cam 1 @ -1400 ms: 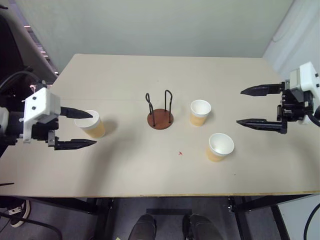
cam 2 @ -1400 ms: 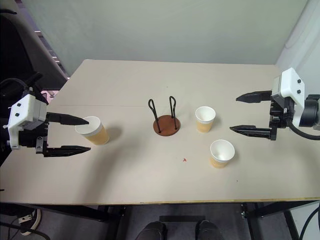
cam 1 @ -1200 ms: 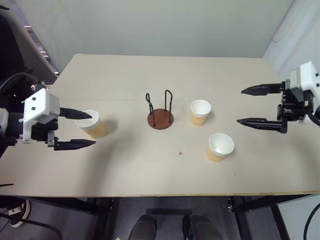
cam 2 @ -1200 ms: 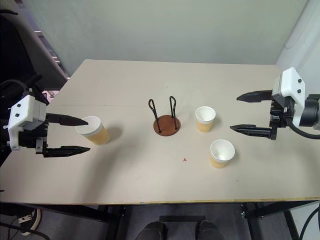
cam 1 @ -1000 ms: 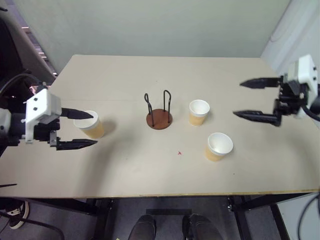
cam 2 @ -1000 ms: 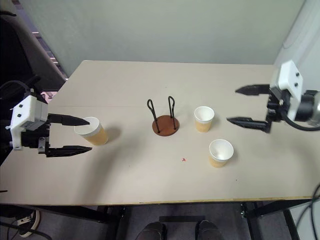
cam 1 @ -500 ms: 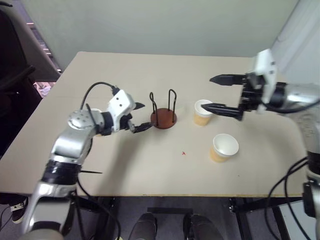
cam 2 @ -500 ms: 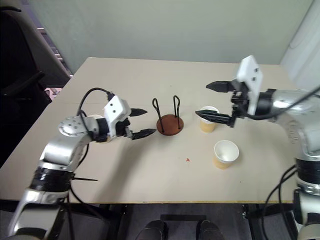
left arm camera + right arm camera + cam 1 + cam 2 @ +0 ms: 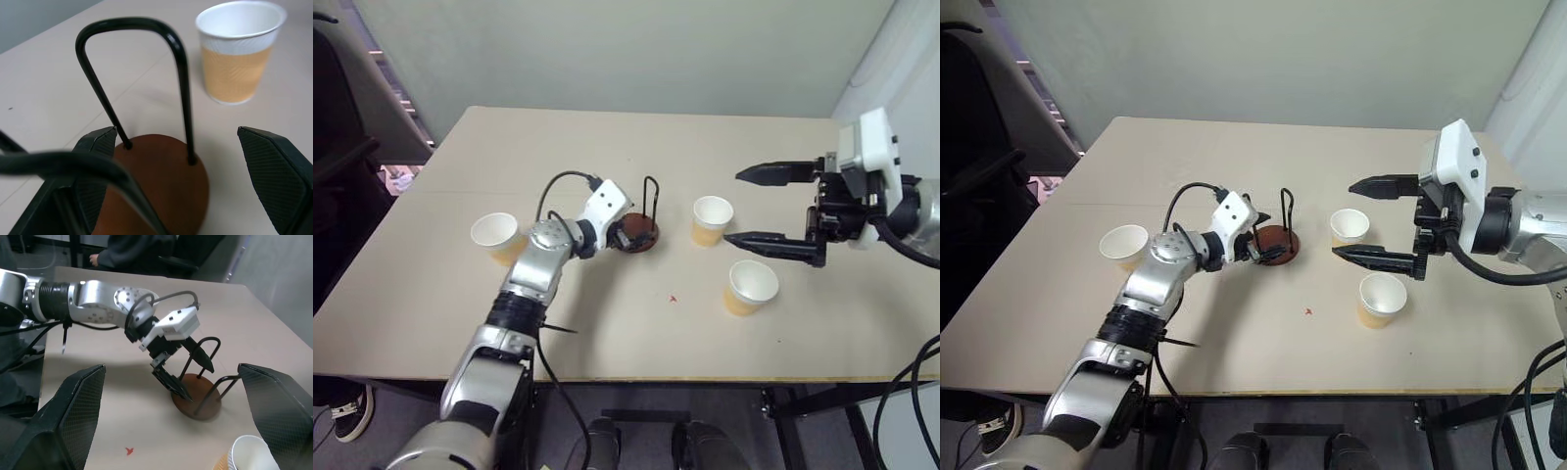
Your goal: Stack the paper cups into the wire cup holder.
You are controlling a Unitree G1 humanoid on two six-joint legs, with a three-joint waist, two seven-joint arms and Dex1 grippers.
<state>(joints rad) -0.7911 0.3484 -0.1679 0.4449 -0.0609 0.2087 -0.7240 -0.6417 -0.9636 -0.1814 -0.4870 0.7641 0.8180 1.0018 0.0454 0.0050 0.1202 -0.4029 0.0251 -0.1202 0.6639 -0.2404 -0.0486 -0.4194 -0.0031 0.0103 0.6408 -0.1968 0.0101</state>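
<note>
Three paper cups stand upright on the table: one at the left [image 9: 496, 235], one right of the holder [image 9: 711, 217], one nearer the front [image 9: 749, 286]. The wire cup holder [image 9: 637, 231], a brown disc with two black loops, stands empty in the middle. My left gripper [image 9: 628, 233] is open, its fingers either side of the holder; the left wrist view has the far loop [image 9: 137, 29] between the fingers [image 9: 274, 176] and the disc [image 9: 156, 181] below. My right gripper [image 9: 734, 207] hangs open above the two right cups, holding nothing.
The beige table [image 9: 607, 323] has bare room along its front and back. A small red mark [image 9: 673, 299] lies in front of the holder. A dark chair [image 9: 979, 176] stands off the left edge. A person in dark clothes [image 9: 142, 249] sits to the left of the table.
My left arm has swung right from beside the left cup to the holder, staying open; that cup stands where it was. The right gripper moved inward a little. The camera shifted.
</note>
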